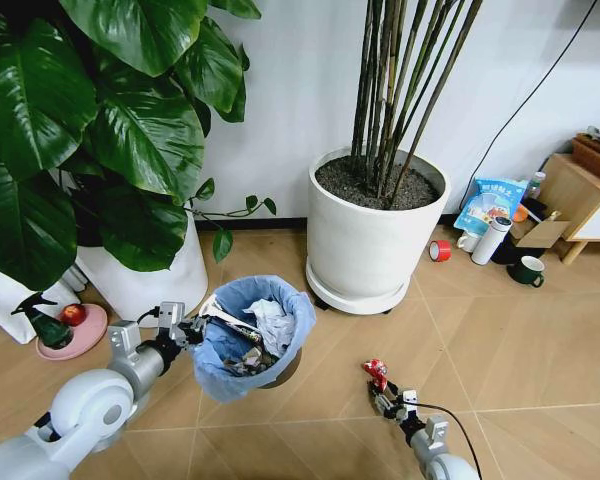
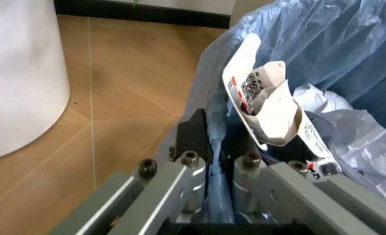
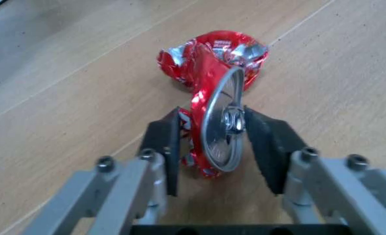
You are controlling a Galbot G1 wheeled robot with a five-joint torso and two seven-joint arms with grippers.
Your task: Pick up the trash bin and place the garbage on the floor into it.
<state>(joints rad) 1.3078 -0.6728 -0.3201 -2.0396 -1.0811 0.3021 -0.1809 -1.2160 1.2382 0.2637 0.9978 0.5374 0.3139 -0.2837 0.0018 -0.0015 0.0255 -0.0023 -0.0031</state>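
Observation:
The trash bin, dark and lined with a light blue bag, hangs just above the floor. My left gripper is shut on its near-left rim; in the left wrist view the fingers pinch the blue bag edge. Inside the bin lie white tissues and a printed wrapper. To the bin's right, my right gripper is closing on a red crumpled piece of garbage, with both pads at its sides, low over the wood.
A large white pot with tall stems stands behind the bin. A leafy plant's pot is at the left, beside a pink dish and a green spray bottle. A tape roll, a mug and a wooden shelf sit at the right.

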